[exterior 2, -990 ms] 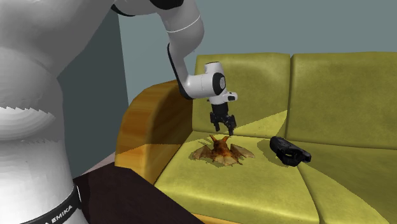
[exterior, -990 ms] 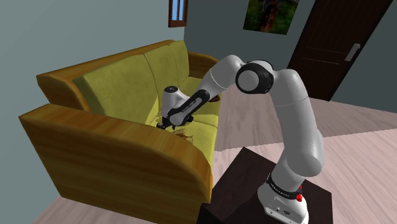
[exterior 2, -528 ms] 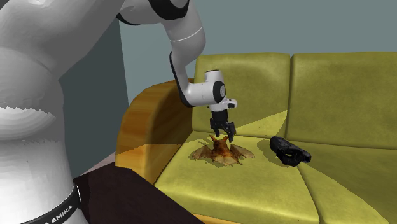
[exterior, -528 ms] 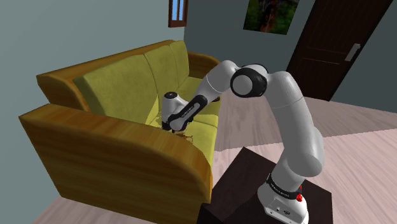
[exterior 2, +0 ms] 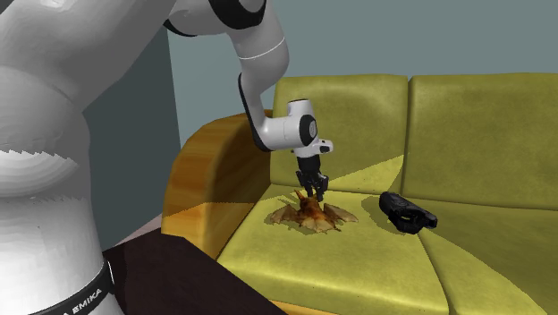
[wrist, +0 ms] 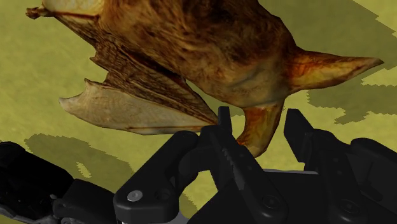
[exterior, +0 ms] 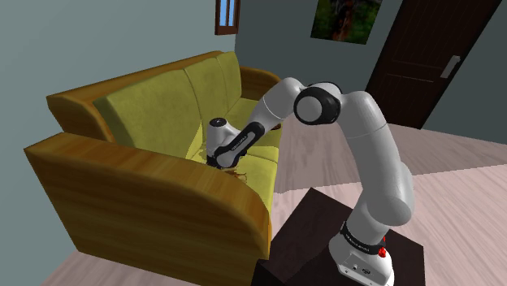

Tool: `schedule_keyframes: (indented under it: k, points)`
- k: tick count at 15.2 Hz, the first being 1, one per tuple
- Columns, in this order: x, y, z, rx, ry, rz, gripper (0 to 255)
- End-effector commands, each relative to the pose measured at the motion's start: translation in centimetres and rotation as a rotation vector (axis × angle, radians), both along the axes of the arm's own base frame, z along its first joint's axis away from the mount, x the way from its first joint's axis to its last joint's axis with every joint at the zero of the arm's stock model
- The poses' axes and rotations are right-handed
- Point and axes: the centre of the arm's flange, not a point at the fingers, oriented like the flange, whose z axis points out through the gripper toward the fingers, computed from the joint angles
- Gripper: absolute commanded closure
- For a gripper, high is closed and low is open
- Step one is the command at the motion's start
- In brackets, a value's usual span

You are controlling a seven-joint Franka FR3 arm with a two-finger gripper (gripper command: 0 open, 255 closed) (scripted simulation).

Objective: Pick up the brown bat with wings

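- A yellow-green upholstered sofa [exterior 2: 358, 259] carries everything. At the second exterior view's left, its glossy orange-brown armrest [exterior 2: 206, 179] rises close to the arm's path, so a lift looks safest going straight up rather than swinging that way.
- Just right of the armrest, the brown furry bat with spread, ribbed wings [exterior 2: 304, 215] lies flat on the seat cushion near the sofa's end.
- The all-black two-finger claw [exterior 2: 314, 191] stands over the bat's head end, pointing down.
- In the wrist view the claw [wrist: 259, 124] is released. Its fingers [wrist: 226, 137] stand apart on either side of a pointed orange ear [wrist: 261, 127] on the bat [wrist: 203, 51], and firm contact cannot be confirmed.
- The step in hand appears to be the pinch. An ear is a thin, tapering hold, so sinking a little deeper toward the furry body before clenching would likely grip better. The wings should stay outside the fingers.
- Farther right, a black elongated object [exterior 2: 407, 215] lies on the same cushion, well apart from the bat.
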Motion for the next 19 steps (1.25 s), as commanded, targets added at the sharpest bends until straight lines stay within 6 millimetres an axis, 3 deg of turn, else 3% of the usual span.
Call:
schedule_keyframes:
  k: [1,17,19]
  points:
    - [0.0,0.0,0.0,0.000,-0.001,0.000,255]
    - [0.1,0.0,8.0,0.000,-0.001,0.000,255]
    - [0.1,0.0,8.1,0.000,-0.001,0.000,255]
